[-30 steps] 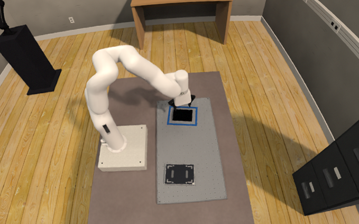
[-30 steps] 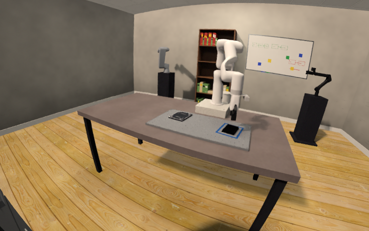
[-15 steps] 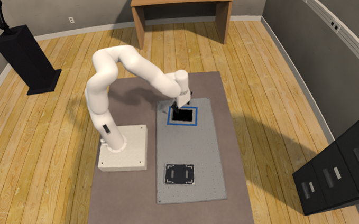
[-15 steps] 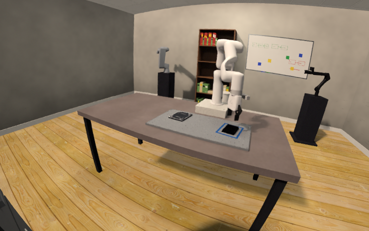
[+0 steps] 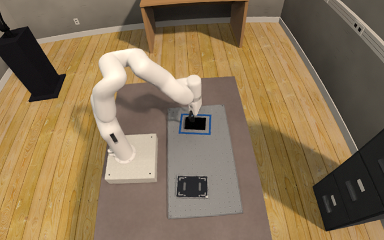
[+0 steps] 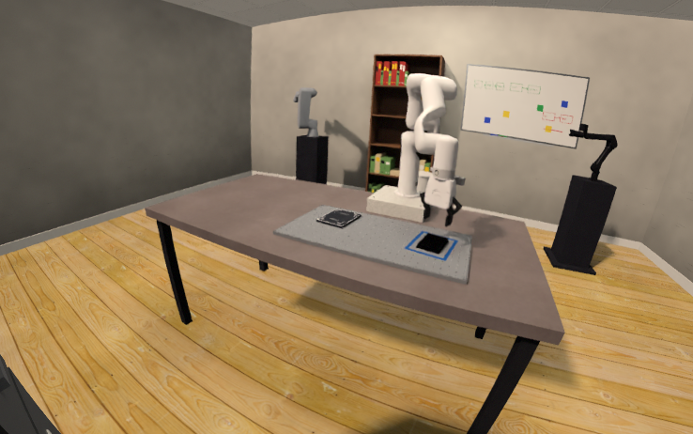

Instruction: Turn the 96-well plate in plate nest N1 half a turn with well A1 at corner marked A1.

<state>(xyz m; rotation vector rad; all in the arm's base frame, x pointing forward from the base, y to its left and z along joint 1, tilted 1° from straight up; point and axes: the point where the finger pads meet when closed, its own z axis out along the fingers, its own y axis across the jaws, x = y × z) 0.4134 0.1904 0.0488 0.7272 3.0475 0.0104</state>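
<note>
A black rectangular plate (image 5: 195, 124) lies flat inside a blue-bordered frame (image 5: 195, 133) at the far end of the grey baseplate (image 5: 201, 161). It also shows in the exterior view (image 6: 432, 242). Its wells and cut-off corner are too small to make out. My gripper (image 5: 191, 116) hangs open and empty, pointing down, a little above the plate's far left edge. In the exterior view its two dark fingers (image 6: 438, 215) are spread wide, clear of the plate. A black nest with white corner locators (image 5: 192, 186) sits at the near end of the baseplate.
My white base block (image 5: 132, 159) stands left of the baseplate on the brown table. A wooden desk (image 5: 194, 10), a black pedestal (image 5: 29, 64) and dark cabinets (image 5: 362, 177) stand on the floor around the table.
</note>
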